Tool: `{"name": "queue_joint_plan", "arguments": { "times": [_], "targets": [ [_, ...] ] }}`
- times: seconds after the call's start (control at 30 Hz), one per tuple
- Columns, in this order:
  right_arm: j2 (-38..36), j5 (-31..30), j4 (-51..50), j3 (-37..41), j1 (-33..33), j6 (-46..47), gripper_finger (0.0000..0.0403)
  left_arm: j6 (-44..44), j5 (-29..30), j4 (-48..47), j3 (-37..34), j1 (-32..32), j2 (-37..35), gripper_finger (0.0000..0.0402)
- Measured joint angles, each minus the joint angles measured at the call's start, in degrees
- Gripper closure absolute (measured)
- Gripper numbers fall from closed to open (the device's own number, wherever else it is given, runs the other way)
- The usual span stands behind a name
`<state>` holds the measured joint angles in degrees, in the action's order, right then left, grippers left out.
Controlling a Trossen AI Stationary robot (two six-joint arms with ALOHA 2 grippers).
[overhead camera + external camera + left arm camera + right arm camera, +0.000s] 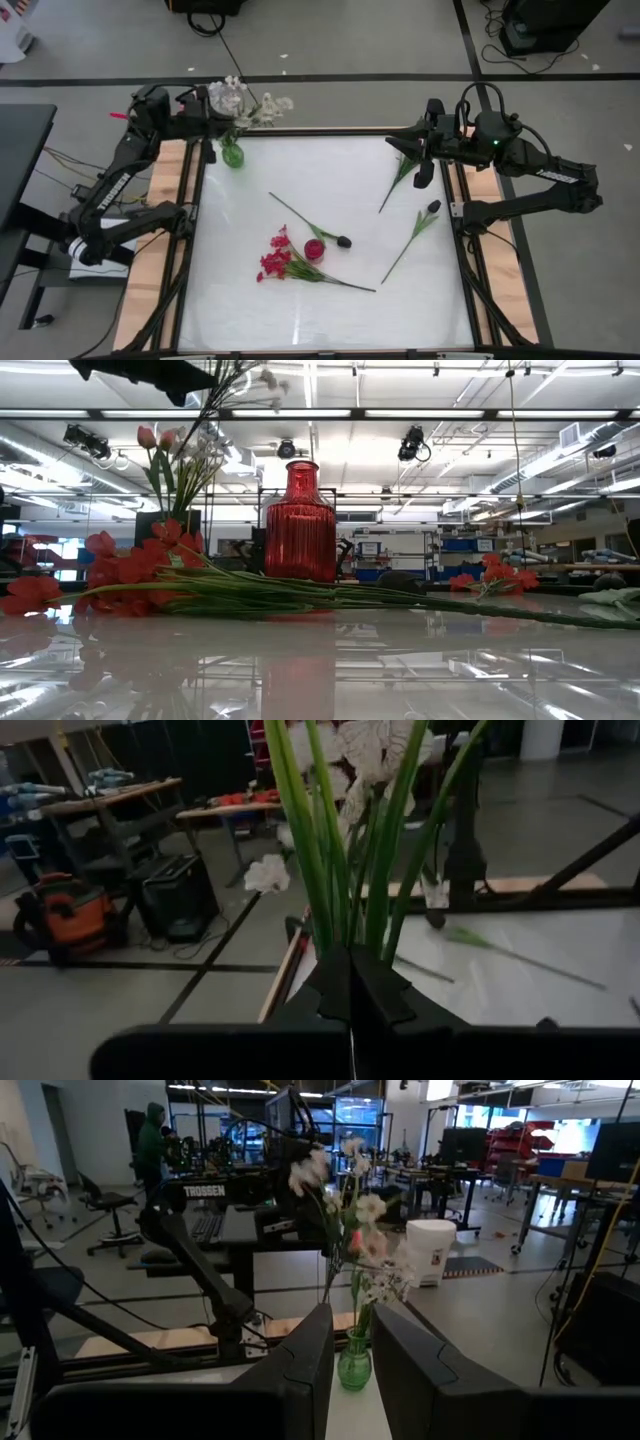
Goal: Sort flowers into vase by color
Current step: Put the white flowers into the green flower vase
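Two arms are over the table, one at each far corner. Starting on the left: the left gripper (203, 103) is up by the far-left corner, clenched tight on a bunch of green stems (340, 860) topped with white blossoms (240, 98). From its wrist camera you can see the stems coming straight up out of the pinched fingers (352, 990). That bunch hangs right above the little green vase (232, 154), which sits just inside the far-left edge of the white table (330, 310). From the right wrist camera that vase already has a pink bud and pale blossoms standing in it.

Moving toward the middle, a dark-budded flower (308, 223) lies diagonally on the table, its bud end just beside the red vase (314, 250). The red flowers (290, 264) lie flat on the near side of it, blooms to the left and stems trailing off to the right, touching or nearly touching the vase. Neither gripper is anywhere near these.

Further right, another dark-budded flower (412, 238) lies loose on the table, bud toward the far side, close to the right arm's base.

Over on the right, the right gripper (422, 160) hovers at the far-right corner with its fingers partly apart. A leafy green stem (398, 178) lies on the table well below its tip, not gripped.
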<state>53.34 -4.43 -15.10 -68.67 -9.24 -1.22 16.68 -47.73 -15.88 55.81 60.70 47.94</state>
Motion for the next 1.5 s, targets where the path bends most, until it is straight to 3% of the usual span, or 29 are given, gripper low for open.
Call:
{"name": "queue_joint_plan", "arguments": {
  "times": [0.37,0.93,1.13,1.5],
  "targets": [
    [0.00,0.00,0.01,-0.01,0.00,-0.01,0.0321,7.16,-3.81,-4.68,0.00,7.55,2.32,0.0401],
    [0.00,0.00,-0.01,-0.01,-0.01,-0.01,0.0321,17.66,-10.92,-3.96,-0.02,11.11,13.00,0.0401],
    [0.00,0.00,0.00,-0.01,-0.01,0.01,0.0321,20.46,-13.51,-2.69,-0.02,14.37,14.95,0.0401],
    [0.00,0.00,0.01,-0.01,0.01,0.01,0.0321,21.34,-14.13,-2.85,-0.02,14.30,16.04,0.0401]
  ]
}}
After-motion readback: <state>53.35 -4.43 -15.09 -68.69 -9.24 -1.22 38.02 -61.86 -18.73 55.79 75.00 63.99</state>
